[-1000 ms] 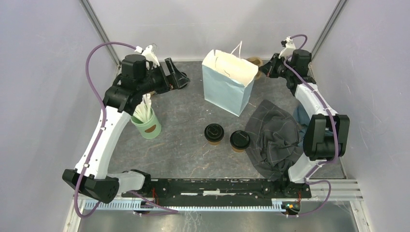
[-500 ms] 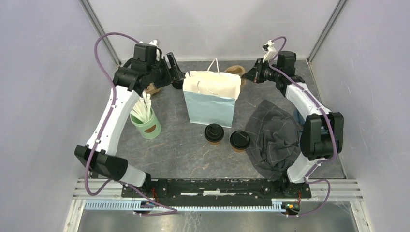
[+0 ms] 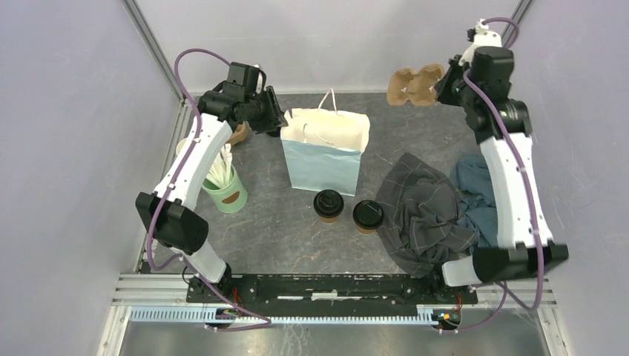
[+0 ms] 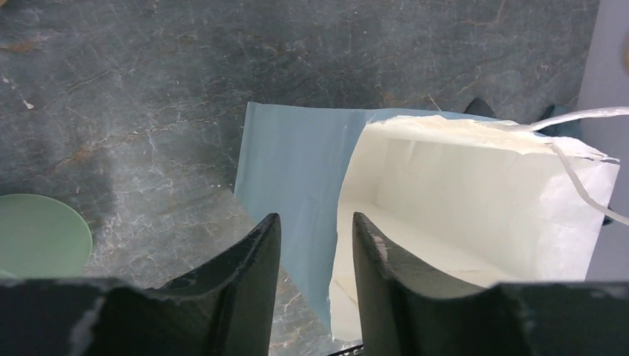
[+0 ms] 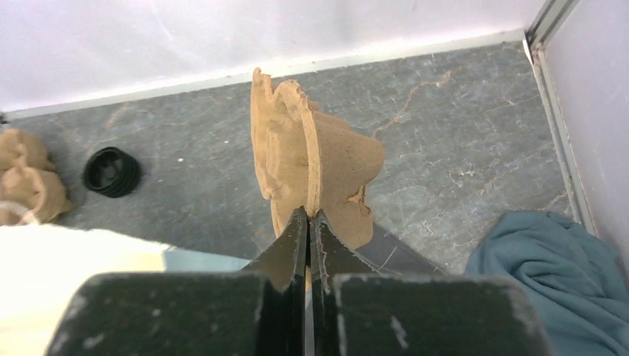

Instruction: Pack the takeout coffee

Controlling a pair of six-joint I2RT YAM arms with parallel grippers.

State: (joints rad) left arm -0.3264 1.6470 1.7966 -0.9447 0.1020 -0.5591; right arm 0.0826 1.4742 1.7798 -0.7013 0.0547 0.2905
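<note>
Cups [image 3: 328, 205] likely light and crushable, grip mid-wall; left gripper [image 4: 315, 219] half-open astride bag [image 4: 475, 193] edge, right gripper [image 5: 308, 215] pinching carrier [image 5: 330, 159]

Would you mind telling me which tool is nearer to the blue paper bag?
Left. The left tool sits at the left rim of the bag, jaws apart; the right tool is well off to its right, pinching a cardboard cup carrier.

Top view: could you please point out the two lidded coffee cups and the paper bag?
left coffee cup [image 3: 328, 202]: top view, centre of its black lid.
right coffee cup [image 3: 368, 213]: top view, centre of its black lid.
paper bag [image 3: 324, 167]: top view, its blue front wall.
</note>
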